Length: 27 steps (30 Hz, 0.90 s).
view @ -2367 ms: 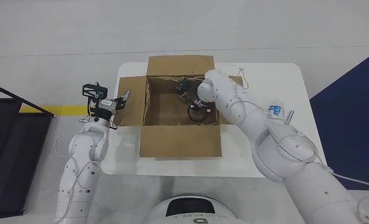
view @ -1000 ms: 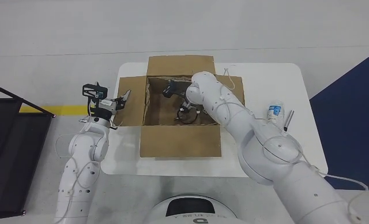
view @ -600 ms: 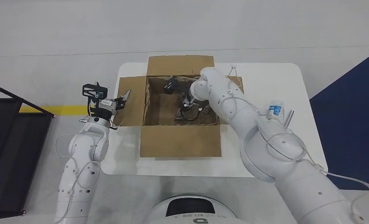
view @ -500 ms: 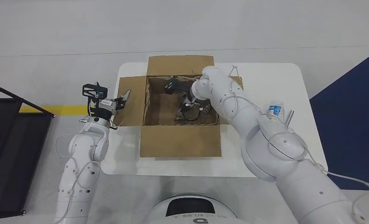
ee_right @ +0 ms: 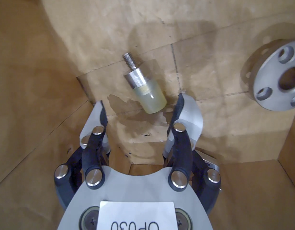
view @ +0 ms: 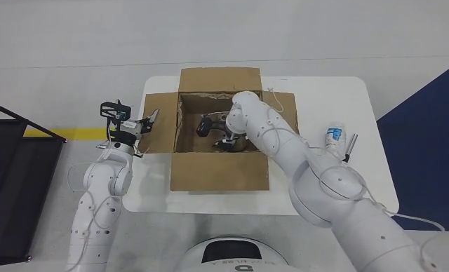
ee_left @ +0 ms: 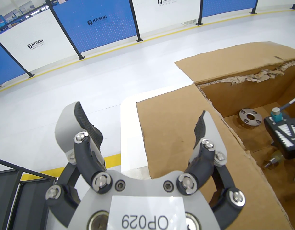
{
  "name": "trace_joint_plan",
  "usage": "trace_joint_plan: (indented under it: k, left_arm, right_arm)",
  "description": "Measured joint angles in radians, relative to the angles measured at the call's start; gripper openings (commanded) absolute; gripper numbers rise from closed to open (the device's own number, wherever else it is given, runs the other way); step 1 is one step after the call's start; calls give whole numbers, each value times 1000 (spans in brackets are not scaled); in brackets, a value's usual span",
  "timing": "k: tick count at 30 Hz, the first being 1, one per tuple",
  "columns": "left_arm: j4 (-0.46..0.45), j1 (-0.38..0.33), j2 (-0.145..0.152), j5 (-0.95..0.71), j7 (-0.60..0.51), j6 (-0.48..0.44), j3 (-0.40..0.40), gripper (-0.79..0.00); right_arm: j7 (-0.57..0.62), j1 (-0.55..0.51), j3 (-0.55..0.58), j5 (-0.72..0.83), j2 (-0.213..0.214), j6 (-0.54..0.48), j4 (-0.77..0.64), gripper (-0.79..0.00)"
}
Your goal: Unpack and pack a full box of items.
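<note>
An open cardboard box (view: 219,172) stands mid-table with its flaps folded out. My right arm reaches down into it. My right gripper (ee_right: 140,104) is open just above the box floor (ee_right: 209,25). A small stud (ee_right: 145,89) with a metal threaded end and a pale yellowish body lies just beyond its fingertips, not touched. A round metal flange (ee_right: 276,80) with bolt holes lies a little to one side of it. My left gripper (ee_left: 140,113) is open and holds nothing, hovering over the box's left flap (ee_left: 176,111). The left wrist view also catches the flange (ee_left: 250,118) and the stud (ee_left: 273,160).
On the table to the right of the box lie a small clear bottle (view: 334,134) and a dark pen-like stick (view: 349,147). A thin cord (view: 280,86) lies by the box's far right corner. The far box wall's edge is torn (ee_left: 257,76).
My right arm has shifted inside the box from the far wall toward the near side. The left arm has not moved.
</note>
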Motion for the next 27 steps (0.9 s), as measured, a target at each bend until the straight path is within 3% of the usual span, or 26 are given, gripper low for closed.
trace_joint_plan:
  k: [3, 4, 5, 11, 20, 25, 27]
  left_arm:
    - [0, 0, 0, 0, 0, 0, 0, 0]
    - [0, 0, 0, 0, 0, 0, 0, 0]
    - [0, 0, 0, 0, 0, 0, 0, 0]
    - [0, 0, 0, 0, 0, 0, 0, 0]
    - [0, 0, 0, 0, 0, 0, 0, 0]
    - [0, 0, 0, 0, 0, 0, 0, 0]
    - [0, 0, 0, 0, 0, 0, 0, 0]
  right_arm:
    - [-24, 0, -7, -24, -5, 21, 6, -634]
    - [-28, 0, -8, -29, -6, 32, 9, -745]
    - [-32, 3, -7, -32, -8, 40, 12, -785]
    - [-75, 36, 11, -28, -2, 34, 38, -785]
    - [-165, 76, 48, -36, 40, 13, 10, -785]
    - [-173, 59, 65, -55, 67, 83, -66, -785]
    - [-172, 40, 67, -76, 77, 138, -99, -733]
